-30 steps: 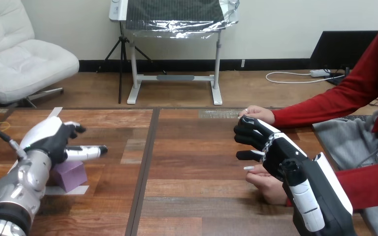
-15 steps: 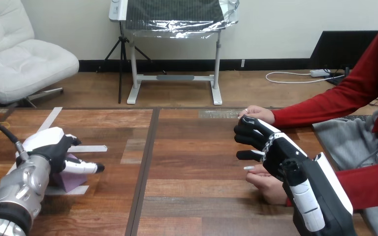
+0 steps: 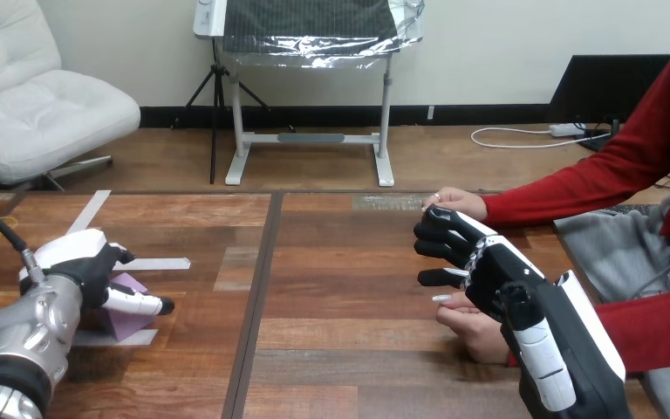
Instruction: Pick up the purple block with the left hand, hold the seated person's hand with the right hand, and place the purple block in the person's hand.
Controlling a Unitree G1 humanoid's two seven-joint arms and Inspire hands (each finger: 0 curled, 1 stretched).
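View: robot's head camera, above the near edge of the table (image 3: 340,349).
Facing: forward and down across it.
Nearness: close; left arm (image 3: 22,345) and right arm (image 3: 563,358) enter from the bottom.

Wooden plank table (image 3: 340,340), white tape strip (image 3: 159,263)

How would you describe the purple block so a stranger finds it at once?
On the left half of the wooden table, find the robot's left hand. The purple block lies partly under it, beside white tape strips. It alone is purple and raised; the tape is flat.
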